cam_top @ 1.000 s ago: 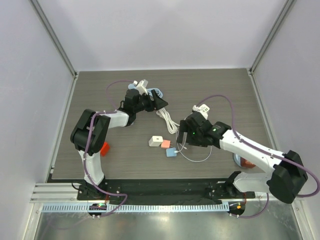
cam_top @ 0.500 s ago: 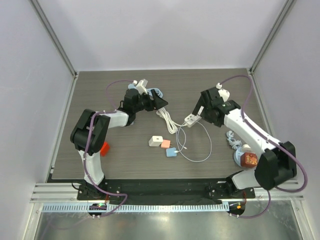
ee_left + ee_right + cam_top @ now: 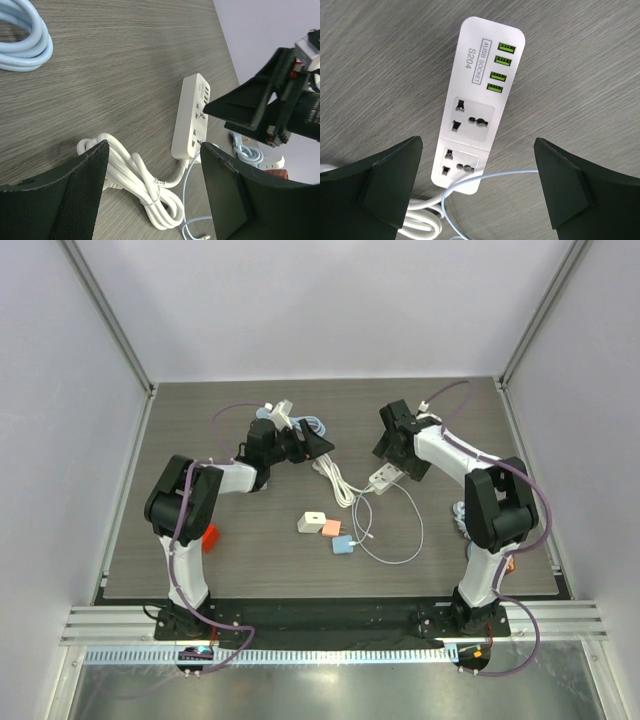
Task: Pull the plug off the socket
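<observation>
Wood-grain table (image 3: 200, 410): socket strip (image 3: 475, 100) shows empty outlets. Right end effector (image 3: 477, 150) hovers wide above, left end effector (image 3: 154, 165) spread too. Unplugging looks done; right end effector grips the strip next.

I work over a table (image 3: 200, 420) with a dark grey-brown wood-grain top, matte, the grain running side to side. Three plain walls enclose it: the back wall (image 3: 320, 300), the left wall (image 3: 50, 440) and the right wall (image 3: 600, 440), all a pale lilac-white. A silver metal post rises at each rear corner: left post (image 3: 110, 315), right post (image 3: 545, 310). Along the near edge I note a black strip (image 3: 330, 615), a white toothed rail (image 3: 330, 655), then a brushed metal sheet (image 3: 330, 695). Lighting is even and diffuse, with soft shadows.
</observation>
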### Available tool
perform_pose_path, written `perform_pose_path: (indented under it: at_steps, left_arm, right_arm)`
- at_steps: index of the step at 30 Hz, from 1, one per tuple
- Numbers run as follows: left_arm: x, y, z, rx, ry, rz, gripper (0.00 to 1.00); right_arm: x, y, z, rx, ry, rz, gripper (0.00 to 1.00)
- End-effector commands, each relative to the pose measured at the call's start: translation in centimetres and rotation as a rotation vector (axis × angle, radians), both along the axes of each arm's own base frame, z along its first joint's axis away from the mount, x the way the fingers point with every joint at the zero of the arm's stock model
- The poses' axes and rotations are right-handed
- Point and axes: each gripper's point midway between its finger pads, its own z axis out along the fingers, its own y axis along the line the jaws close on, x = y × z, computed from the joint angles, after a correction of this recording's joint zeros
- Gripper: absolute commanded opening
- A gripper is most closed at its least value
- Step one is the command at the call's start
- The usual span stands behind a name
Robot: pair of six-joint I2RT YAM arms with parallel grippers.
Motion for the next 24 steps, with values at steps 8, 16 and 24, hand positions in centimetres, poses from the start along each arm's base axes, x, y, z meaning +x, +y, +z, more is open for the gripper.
perform_pose_path:
  at_steps: [8, 16, 24]
  left_arm:
    - [0.6, -0.5, 1.7, -0.046, -0.056, -0.022, 0.74]
    - [0.6, -0.5, 1.7, -0.046, -0.056, -0.019, 0.74]
    - [0.6, -0.5, 1.6, -0.047, -0.055, -0.019, 0.74]
  right_arm:
    - [1.4, 1.3, -1.8, 0.028, -0.044, -0.079, 0.99]
    - [1.4, 1.3, -2.5, 0.037, -0.054, -0.108, 0.87]
    - [1.9, 1.5, -3.0, 0.062, -0.069, -0.14, 0.73]
